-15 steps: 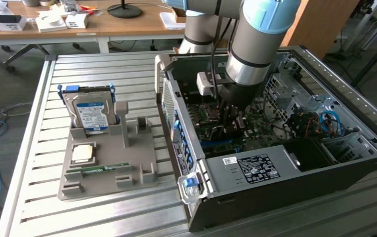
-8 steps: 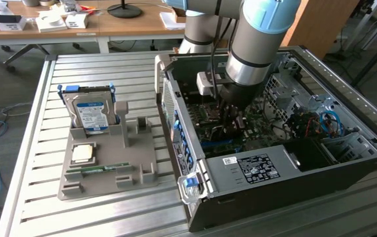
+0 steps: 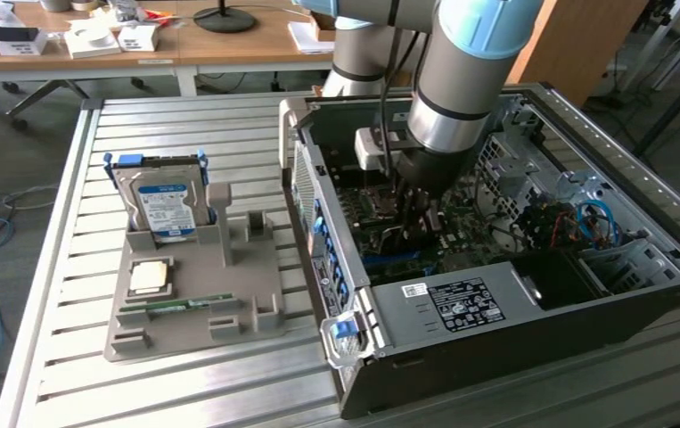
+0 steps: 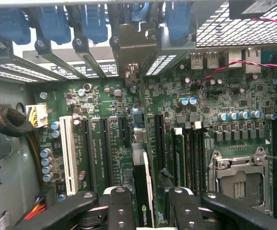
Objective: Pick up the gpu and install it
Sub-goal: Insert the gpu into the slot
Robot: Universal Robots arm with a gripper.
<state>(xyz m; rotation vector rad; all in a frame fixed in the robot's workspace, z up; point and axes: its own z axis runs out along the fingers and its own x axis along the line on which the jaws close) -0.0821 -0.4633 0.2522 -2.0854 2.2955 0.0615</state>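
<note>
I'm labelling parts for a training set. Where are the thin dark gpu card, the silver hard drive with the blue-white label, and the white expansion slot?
gpu (image 4: 142, 191): wrist view, card edge between fingers.
hard drive (image 3: 164, 207): exterior view, label.
white slot (image 4: 67, 154): wrist view, mid-length.

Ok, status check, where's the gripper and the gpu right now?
Gripper down inside the computer case, shut on the gpu. Card held edge-on over the motherboard slots. Nothing seen blocking the slots.
</note>
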